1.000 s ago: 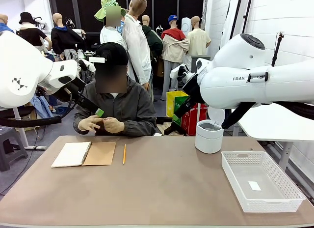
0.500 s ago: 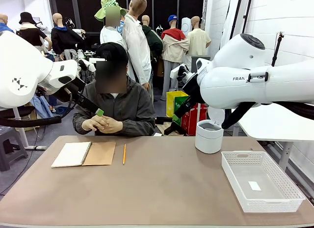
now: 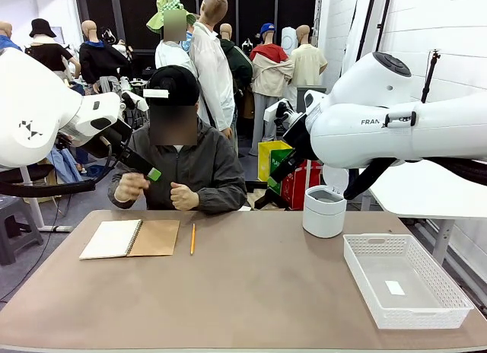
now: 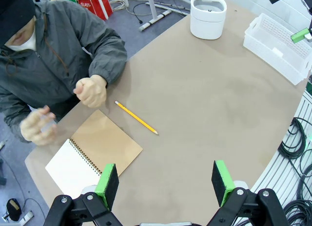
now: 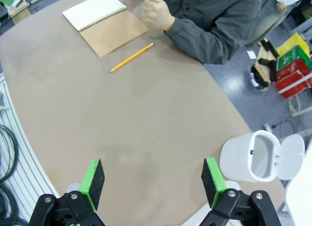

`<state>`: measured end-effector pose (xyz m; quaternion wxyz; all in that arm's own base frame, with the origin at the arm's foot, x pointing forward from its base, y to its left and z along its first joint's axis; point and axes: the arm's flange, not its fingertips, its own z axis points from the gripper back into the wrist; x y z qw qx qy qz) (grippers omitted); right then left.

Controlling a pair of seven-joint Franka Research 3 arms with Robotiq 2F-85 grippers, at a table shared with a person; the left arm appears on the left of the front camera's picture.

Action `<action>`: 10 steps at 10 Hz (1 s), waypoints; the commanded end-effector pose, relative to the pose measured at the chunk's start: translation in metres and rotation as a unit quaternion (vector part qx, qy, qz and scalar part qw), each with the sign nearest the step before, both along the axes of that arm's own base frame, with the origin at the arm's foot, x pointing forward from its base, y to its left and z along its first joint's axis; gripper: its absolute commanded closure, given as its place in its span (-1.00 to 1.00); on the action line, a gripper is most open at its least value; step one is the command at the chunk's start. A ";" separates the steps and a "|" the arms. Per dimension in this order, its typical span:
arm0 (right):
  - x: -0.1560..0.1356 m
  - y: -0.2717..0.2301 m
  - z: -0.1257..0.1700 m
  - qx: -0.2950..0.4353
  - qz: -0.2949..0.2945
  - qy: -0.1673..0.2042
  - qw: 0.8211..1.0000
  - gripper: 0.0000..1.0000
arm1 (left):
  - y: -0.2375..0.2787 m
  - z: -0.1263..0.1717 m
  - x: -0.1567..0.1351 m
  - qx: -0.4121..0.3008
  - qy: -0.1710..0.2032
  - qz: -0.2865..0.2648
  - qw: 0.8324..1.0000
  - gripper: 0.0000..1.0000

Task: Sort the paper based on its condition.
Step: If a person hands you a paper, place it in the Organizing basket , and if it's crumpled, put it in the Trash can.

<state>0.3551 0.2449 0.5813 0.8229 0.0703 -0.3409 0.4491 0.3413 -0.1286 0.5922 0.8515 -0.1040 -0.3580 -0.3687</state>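
Observation:
The paper, as loose sheets, is out of view. An open spiral notebook with a brown cover lies at the table's far left, in front of the seated person, and shows as well from both wrists. My left gripper hangs high above the table's left half, open and holding nothing; from the front its green pad overlaps the person's chest. Over the table's middle my right gripper is also held high, open and bare.
A yellow pencil lies beside the notebook. A white lidded bin stands far right, and a white basket with a small slip sits near right. The person's hands hover at the far edge.
The person's hands were clasped together and have now parted, the one on the picture's left lifting and moving. Neither arm has moved.

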 end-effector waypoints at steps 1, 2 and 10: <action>0.000 0.000 0.001 -0.005 -0.004 0.000 1.000 -1.00 | 0.001 0.001 0.001 -0.002 0.003 -0.001 1.000 -1.00; 0.000 0.000 0.001 -0.005 -0.004 0.000 1.000 -1.00 | 0.001 0.001 0.001 -0.002 0.003 -0.001 1.000 -1.00; 0.000 0.000 0.001 -0.005 -0.004 0.000 1.000 -1.00 | 0.001 0.001 0.001 -0.002 0.003 -0.001 1.000 -1.00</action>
